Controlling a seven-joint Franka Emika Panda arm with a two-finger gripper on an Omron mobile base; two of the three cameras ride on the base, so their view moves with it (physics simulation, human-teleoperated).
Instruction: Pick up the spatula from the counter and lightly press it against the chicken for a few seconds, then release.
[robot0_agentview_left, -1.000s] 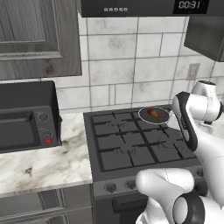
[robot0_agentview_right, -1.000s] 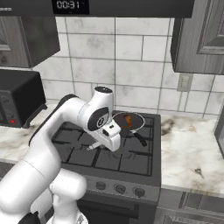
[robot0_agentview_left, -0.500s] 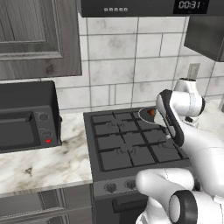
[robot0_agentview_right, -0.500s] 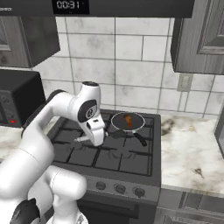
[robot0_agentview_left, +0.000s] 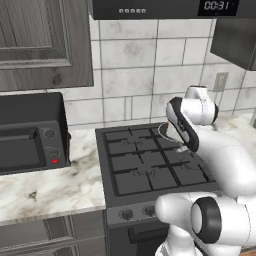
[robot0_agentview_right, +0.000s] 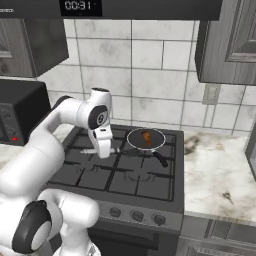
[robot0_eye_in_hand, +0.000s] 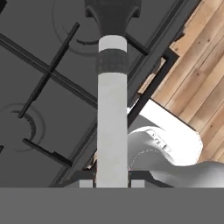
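Observation:
My gripper (robot0_agentview_right: 103, 149) hangs over the middle of the stove (robot0_agentview_right: 130, 170), shut on the spatula (robot0_agentview_right: 114, 149), which lies roughly level in its jaws. In the hand view the spatula's pale handle (robot0_eye_in_hand: 112, 122) runs straight up from between the fingertips to a dark head (robot0_eye_in_hand: 112, 13), with my gripper (robot0_eye_in_hand: 112, 183) closed around it above the burner grates (robot0_eye_in_hand: 48, 72). The chicken (robot0_agentview_right: 146, 137), a small orange-brown piece, sits in a round pan (robot0_agentview_right: 134, 143) on the back right burner, just right of the spatula's tip. From the left side my arm (robot0_agentview_left: 182, 125) hides most of the pan; only its rim (robot0_agentview_left: 161, 131) shows.
The pan's dark handle (robot0_agentview_right: 161, 159) points toward the stove's front right. A black toaster oven (robot0_agentview_left: 30, 145) stands on the marble counter (robot0_agentview_left: 50, 187) left of the stove. More counter (robot0_agentview_right: 217, 167) lies to the right, with wall cabinets overhead.
The hand has swung left across the stove and turned, carrying the spatula with it. The grip has stayed shut. Pan and chicken have not moved.

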